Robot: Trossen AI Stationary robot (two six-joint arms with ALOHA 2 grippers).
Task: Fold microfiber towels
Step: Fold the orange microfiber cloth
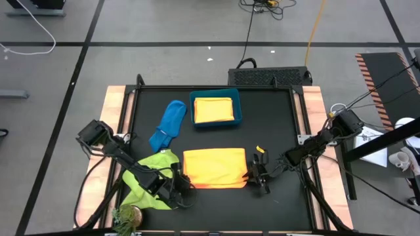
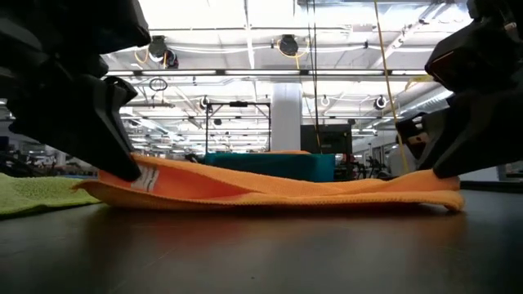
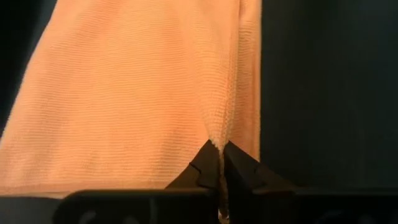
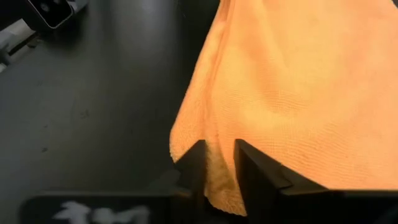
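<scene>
An orange towel [image 1: 214, 167] lies folded in the middle of the black table. My left gripper [image 1: 186, 190] is shut on its near left corner. My right gripper [image 1: 258, 178] is shut on its near right corner. In the low view the towel [image 2: 278, 189] spreads between the two grippers, the left one [image 2: 122, 167] at the picture's left and the right one [image 2: 448, 167] at its right. A lime green towel [image 1: 149, 176] lies crumpled left of the orange one. A blue towel [image 1: 168, 124] lies bunched at the far left. My left gripper pinches the towel's near left corner [image 3: 217, 142] between its two fingers, at a fold where two edges meet. It comes low from the table's left. The corner is raised a little; the rest of the towel lies on the table. My right gripper pinches the towel's near right corner [image 4: 217, 163] between its two fingers, the cloth bunched in the gap. It comes low from the table's right. The corner [image 2: 441, 181] is raised slightly and the towel's middle rests on the table.
A teal bin [image 1: 239, 105] stands at the far middle with a yellow towel [image 1: 214, 110] folded inside. A small plant-like object [image 1: 128, 216] sits at the near left edge. Bare black table lies near the front edge and on the right.
</scene>
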